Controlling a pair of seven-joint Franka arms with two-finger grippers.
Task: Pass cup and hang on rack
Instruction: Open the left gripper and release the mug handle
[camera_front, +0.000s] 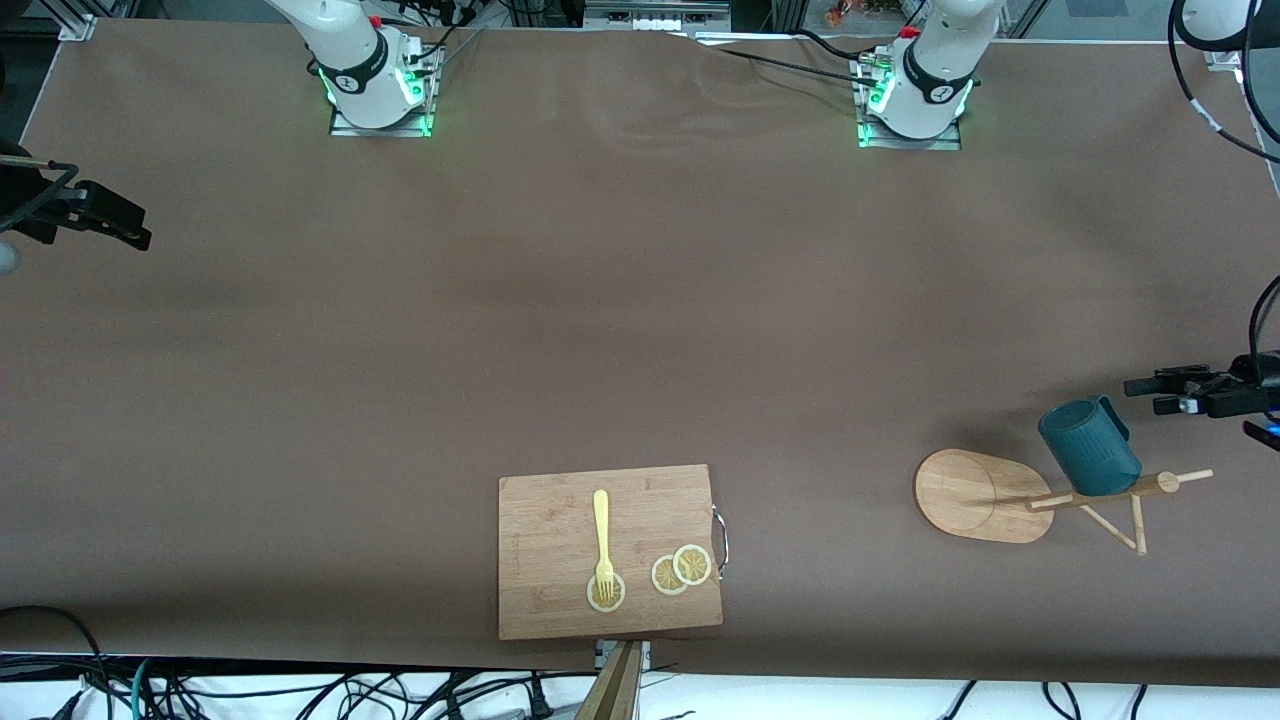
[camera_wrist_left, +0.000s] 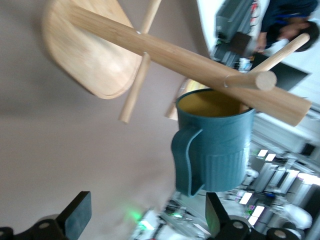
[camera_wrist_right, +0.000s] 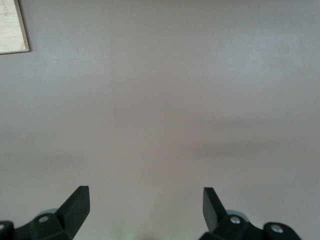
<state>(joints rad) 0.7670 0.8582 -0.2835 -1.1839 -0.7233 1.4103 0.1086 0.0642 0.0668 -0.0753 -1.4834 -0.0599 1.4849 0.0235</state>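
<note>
Dark teal-blue ribbed mug (camera_front: 1088, 447) hangs on a peg of your light bamboo mug tree (camera_front: 985, 495), at the left arm's end of the table. Left gripper (camera_front: 1150, 394) is just beside its handle, jaws spread, empty. Right gripper (camera_front: 135, 233) waits well apart, open, empty.

High front camera faces the robots; wrist cameras look past end effectors.

One cup (camera_front: 1089, 447), one rack (camera_front: 985, 495), one cutting board (camera_front: 560, 520), one fork (camera_front: 603, 540), three lemon slices (camera_front: 681, 570)
</note>
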